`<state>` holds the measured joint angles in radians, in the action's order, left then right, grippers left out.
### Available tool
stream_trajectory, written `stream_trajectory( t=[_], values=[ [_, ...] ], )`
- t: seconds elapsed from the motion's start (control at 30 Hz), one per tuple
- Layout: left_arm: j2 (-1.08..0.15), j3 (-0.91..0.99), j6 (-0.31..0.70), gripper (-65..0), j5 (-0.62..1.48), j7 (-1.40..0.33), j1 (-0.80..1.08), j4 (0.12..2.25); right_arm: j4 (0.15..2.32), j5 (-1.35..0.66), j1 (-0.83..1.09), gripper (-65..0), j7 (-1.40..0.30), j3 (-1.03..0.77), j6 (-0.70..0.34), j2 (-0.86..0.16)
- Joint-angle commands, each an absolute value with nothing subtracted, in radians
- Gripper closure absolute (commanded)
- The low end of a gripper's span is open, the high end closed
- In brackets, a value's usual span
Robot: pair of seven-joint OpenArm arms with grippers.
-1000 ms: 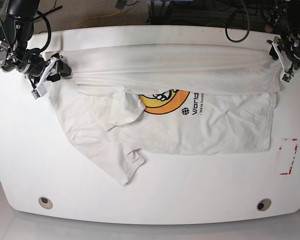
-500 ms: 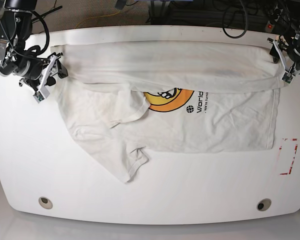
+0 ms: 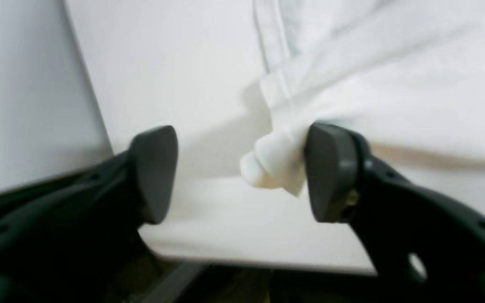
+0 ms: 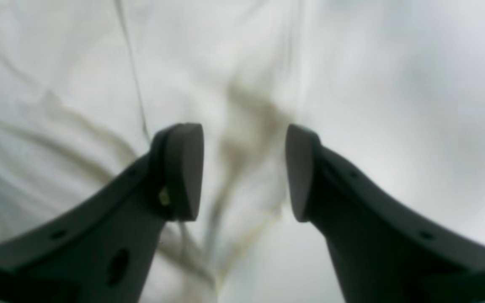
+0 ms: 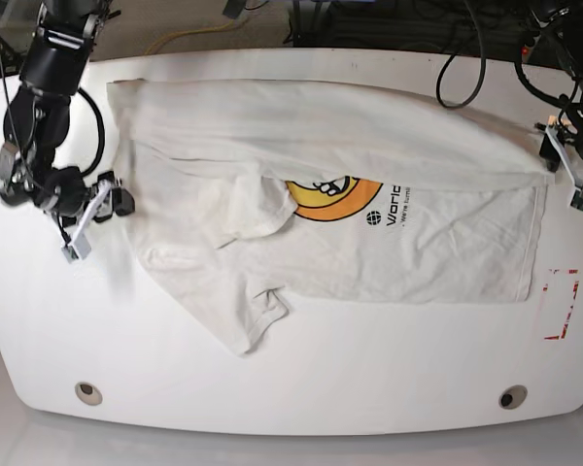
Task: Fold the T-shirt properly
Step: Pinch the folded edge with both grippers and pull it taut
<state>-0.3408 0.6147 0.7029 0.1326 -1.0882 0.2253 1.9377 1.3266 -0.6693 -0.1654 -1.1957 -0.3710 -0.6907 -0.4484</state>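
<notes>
At table edges: left tool [image 3: 238, 172] agape, T-shirt [image 5: 350, 184] corner touching; right tool [image 4: 244, 172] parted, empty.

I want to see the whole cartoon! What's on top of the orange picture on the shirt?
A folded-over flap of the T-shirt itself covers the upper part of the orange print. Only its lower curve and the start of the dark lettering show; the rest is hidden.
</notes>
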Motion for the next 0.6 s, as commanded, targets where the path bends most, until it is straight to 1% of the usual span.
stream_trajectory(
  t=[0.0,0.1,0.2,0.23,0.33,0.57],
  values=[
    [-0.321,0.616,0.698,-47.6,0.136,-1.095,0.153,1.954,1.267,-0.688,-0.257,-30.0,-1.107,-0.352,-0.698,-0.478],
    [-0.305,0.615,0.698,-48.3,0.136,-1.144,0.104,1.954,1.161,-0.601,-0.355,-30.0,-1.053,-0.320,-0.698,-0.484],
    [-0.302,0.615,0.698,-48.3,0.143,-1.194,0.079,1.957,1.063,-0.499,-0.415,-30.0,-0.984,-0.315,-0.698,-0.463],
    [-0.302,0.615,0.698,-48.3,0.143,-1.205,0.077,1.960,1.027,-0.456,-0.443,-30.0,-0.949,-0.315,-0.698,-0.455],
    [-0.302,0.619,0.698,-48.1,0.143,-1.207,0.079,1.962,0.955,-0.384,-0.486,-30.0,-0.912,-0.315,-0.698,-0.450],
    [-0.306,0.653,0.698,-47.9,0.140,-1.207,0.116,1.957,0.931,-0.361,-0.506,-30.0,-0.866,-0.314,-0.698,-0.443]
  ],
)
